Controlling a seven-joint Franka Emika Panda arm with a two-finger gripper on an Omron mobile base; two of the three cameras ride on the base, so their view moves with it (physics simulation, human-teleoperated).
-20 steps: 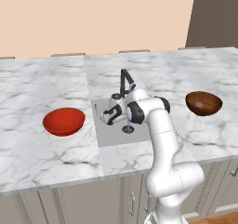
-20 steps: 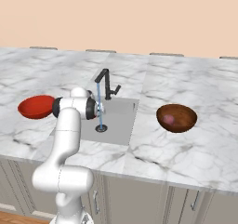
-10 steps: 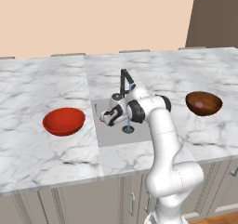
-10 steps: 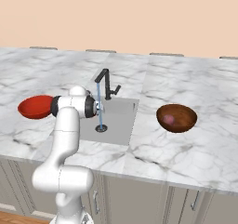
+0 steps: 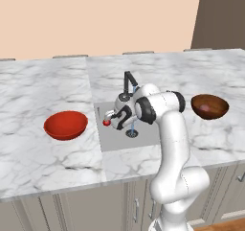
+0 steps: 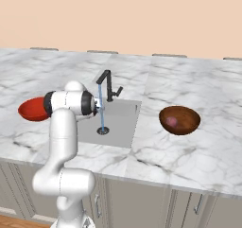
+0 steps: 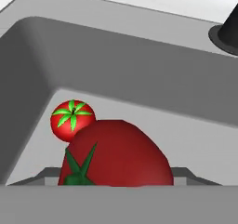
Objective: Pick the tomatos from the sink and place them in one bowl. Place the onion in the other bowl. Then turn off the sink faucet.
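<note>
My gripper (image 5: 108, 121) is low over the left part of the grey sink (image 5: 117, 138), shut on the darker red tomato (image 5: 106, 123). In the hand view that tomato (image 7: 116, 155) bulks close up between the jaws, green stalk to the lower left. The brighter tomato (image 7: 72, 119), green top up, lies behind it on the sink floor near a corner of the sink wall (image 7: 139, 69). The pinkish onion (image 6: 172, 121) rests inside the dark brown bowl (image 6: 179, 120). The red-orange bowl (image 5: 65, 125) stands left of the sink. A blue stream (image 6: 101, 113) runs from the black faucet (image 6: 108, 83).
White marble counter (image 5: 48, 167) surrounds the sink. The faucet post (image 5: 128, 81) stands just behind my wrist, and its base (image 7: 228, 30) sits on the rim at the upper right of the hand view. The round drain (image 5: 132, 133) lies under the stream.
The jaws have narrowed a little onto the darker tomato. The arm has moved, and both bowls are where they were.
</note>
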